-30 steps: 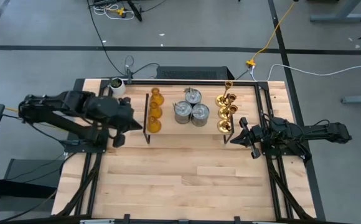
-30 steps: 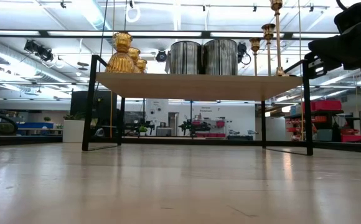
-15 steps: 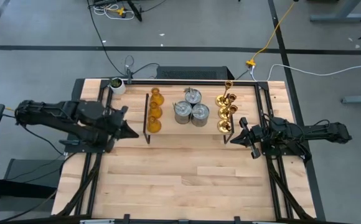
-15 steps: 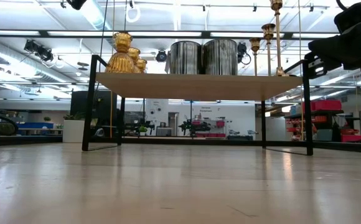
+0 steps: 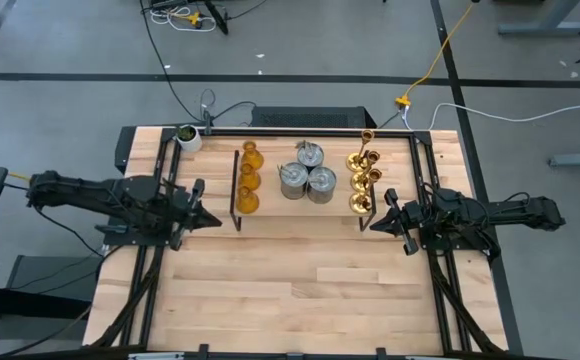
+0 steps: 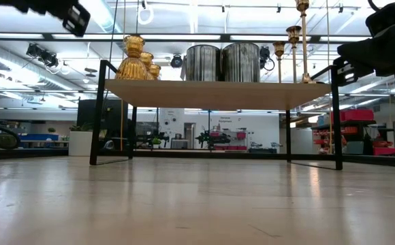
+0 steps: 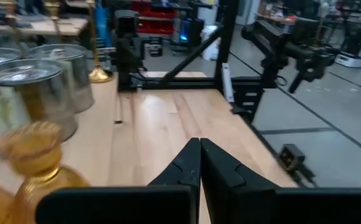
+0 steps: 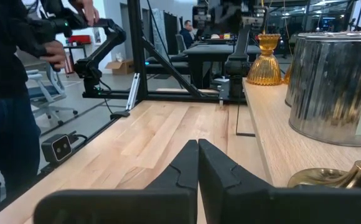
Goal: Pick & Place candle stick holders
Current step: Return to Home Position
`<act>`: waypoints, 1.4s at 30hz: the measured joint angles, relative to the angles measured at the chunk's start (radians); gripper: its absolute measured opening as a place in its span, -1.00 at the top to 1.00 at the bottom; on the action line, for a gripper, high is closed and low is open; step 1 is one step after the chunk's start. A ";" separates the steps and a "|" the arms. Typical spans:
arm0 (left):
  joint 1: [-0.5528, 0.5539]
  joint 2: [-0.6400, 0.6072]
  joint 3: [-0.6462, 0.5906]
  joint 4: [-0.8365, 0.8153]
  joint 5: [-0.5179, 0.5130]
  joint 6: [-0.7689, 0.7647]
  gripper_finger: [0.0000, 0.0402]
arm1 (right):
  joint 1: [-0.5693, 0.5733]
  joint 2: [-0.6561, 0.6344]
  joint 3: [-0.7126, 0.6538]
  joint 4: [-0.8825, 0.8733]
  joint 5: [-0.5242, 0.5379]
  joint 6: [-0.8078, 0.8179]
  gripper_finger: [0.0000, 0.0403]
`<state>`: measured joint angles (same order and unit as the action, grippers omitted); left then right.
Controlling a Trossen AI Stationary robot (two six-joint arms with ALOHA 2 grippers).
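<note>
The front of the wooden bench (image 5: 300, 290) carries nothing. Farther back, the left gripper (image 5: 208, 216) and the right gripper (image 5: 378, 222) are held well above the bench on either side of the rack (image 6: 218, 94), each with its fingers pressed together on nothing. On the rack's shelf stand silver cans and the candle stick holders: amber ones (image 5: 248, 178) and brass ones (image 5: 363, 178). Placing looks finished; only parking the arms seems left. Beyond the bench lies a bright workshop, where a person (image 8: 6, 93) stands.
</note>
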<state>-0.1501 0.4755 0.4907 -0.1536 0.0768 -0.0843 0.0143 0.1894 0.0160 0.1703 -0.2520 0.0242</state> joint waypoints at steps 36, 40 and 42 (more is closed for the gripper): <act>0.000 -0.399 -0.455 0.276 -0.054 -0.054 0.94 | 0.000 0.000 0.000 0.000 0.000 0.000 0.93; 0.000 -0.428 -0.481 0.269 -0.070 -0.057 0.94 | 0.000 0.000 0.000 0.000 0.000 0.000 0.93; 0.000 -0.443 -0.481 0.247 -0.070 -0.059 0.94 | 0.000 0.000 0.000 0.000 0.000 0.000 0.93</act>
<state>-0.1497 0.0327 0.0093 0.0931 0.0067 -0.1429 0.0144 0.1894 0.0158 0.1703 -0.2520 0.0242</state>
